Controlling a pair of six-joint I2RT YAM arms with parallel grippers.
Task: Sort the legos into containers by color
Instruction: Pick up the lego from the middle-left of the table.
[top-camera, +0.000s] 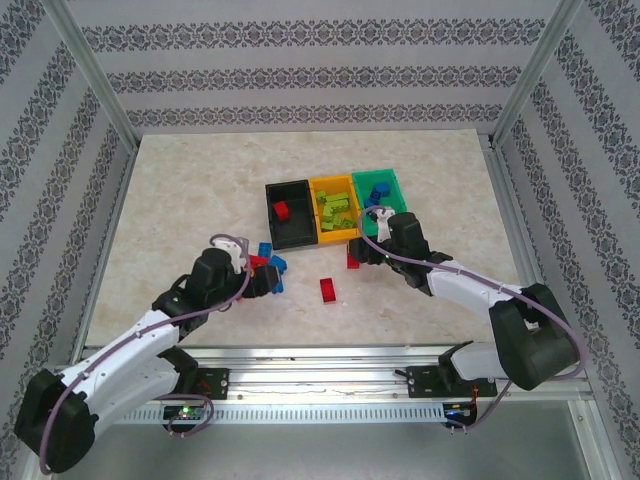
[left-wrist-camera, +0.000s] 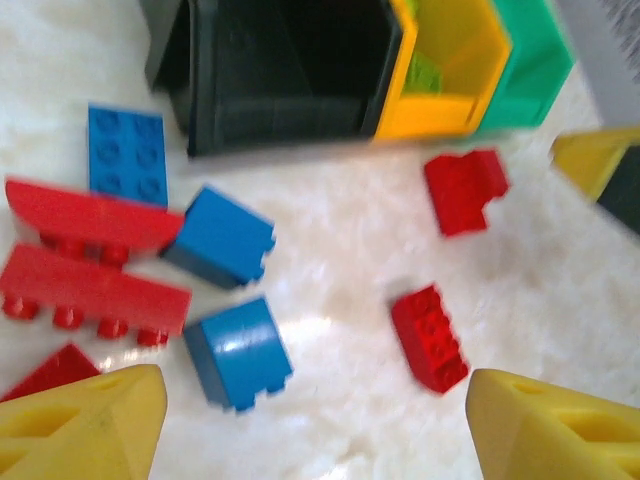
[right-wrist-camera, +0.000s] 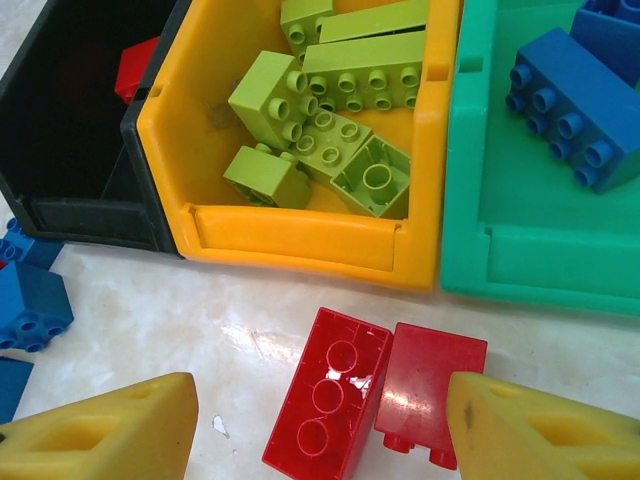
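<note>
Left gripper spread above loose bricks; right gripper spread astride two red bricks beside yellow bin.

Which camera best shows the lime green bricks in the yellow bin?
The right wrist view: the lime green bricks lie close and sharp, studs clear, in the yellow bin. The top external view shows a small green heap; the left wrist view, a blurred green corner.
</note>
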